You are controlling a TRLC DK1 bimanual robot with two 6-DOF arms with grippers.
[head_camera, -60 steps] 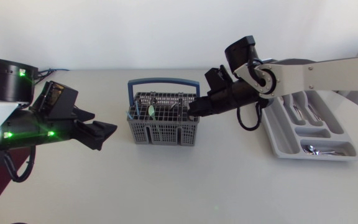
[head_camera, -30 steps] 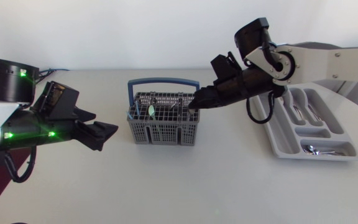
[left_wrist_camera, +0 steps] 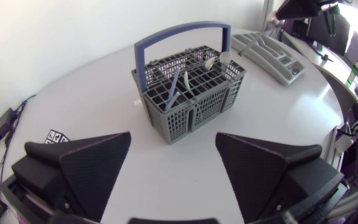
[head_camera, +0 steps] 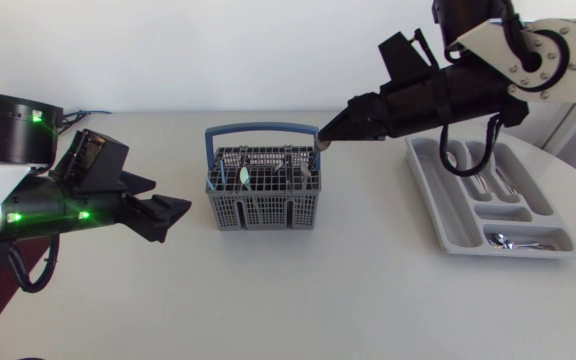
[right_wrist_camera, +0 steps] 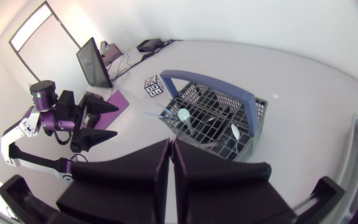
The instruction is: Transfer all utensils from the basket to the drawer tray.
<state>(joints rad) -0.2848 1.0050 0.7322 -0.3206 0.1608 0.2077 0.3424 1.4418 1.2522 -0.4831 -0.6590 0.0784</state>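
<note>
The right gripper (head_camera: 322, 137), fingers pressed together, has lifted out of the basket (head_camera: 263, 212) and now hangs above its 2 o'clock corner. A pale sliver shows at its tips; I cannot tell whether that is a utensil. If it is, the carry comes next. The left gripper (head_camera: 165, 216) waits spread at the basket's 9 o'clock.

There is one basket holding about four utensils (left_wrist_camera: 174, 88). One drawer tray (head_camera: 438, 215) lies at its 3 o'clock with two clusters of cutlery (head_camera: 506, 240).

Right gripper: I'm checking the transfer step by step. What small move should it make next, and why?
Probably lift a little higher. The right gripper hangs, fingers shut, just over the rim of the basket on the drawer tray side, so a utensil pinched there, which I cannot confirm, might catch it.
</note>
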